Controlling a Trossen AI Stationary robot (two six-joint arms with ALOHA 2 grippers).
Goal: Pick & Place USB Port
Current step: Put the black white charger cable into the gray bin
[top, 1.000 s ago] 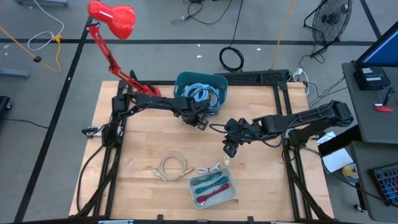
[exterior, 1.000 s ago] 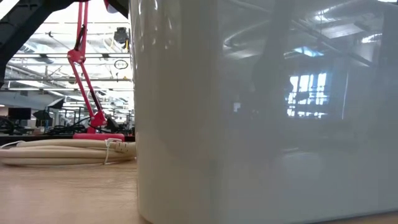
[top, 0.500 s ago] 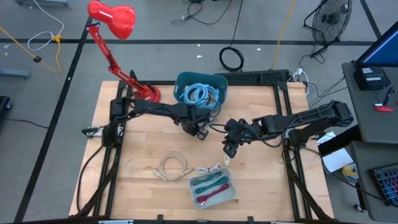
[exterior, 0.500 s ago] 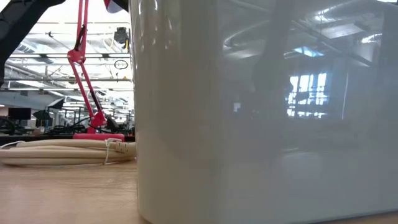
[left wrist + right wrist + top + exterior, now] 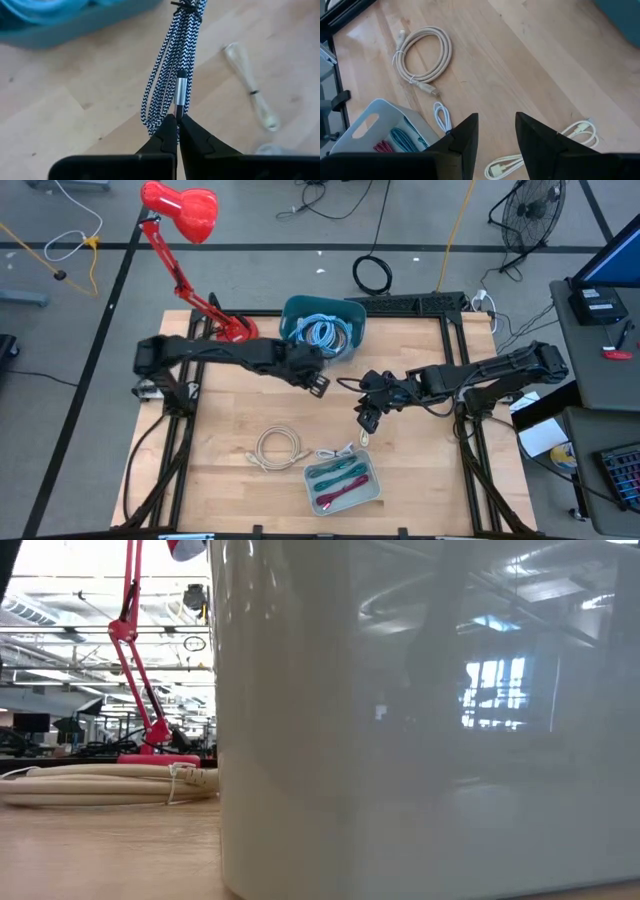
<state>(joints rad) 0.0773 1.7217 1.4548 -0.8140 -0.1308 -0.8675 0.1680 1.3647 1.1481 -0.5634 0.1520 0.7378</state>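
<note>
Since the frame a second ago, your left arm has risen higher above the table, carrying its load along. Your left gripper [image 5: 177, 127] has its fingers pinched together on a black-and-white braided cable [image 5: 167, 75], whose silver plug [image 5: 181, 92] stands up just past the fingertips while the looped bundle hangs out ahead of them. From above, that gripper [image 5: 318, 382] sits just in front of the blue bin [image 5: 345, 315], which holds coiled light-blue cables [image 5: 322, 332]. Beyond the braided bundle you can see a cream-white cable [image 5: 250, 85] lying on the wood.

Your right gripper [image 5: 494, 131] waits over the table with its fingers a little apart and nothing between them; from above it [image 5: 366, 416] is near the left one, on its right. Ahead of it lie a beige coiled cable [image 5: 422, 55], a small white cable [image 5: 441, 115], and the grey tray [image 5: 367, 125] with teal and red cables. Another white cable [image 5: 540, 147] rests beside its fingers.
</note>
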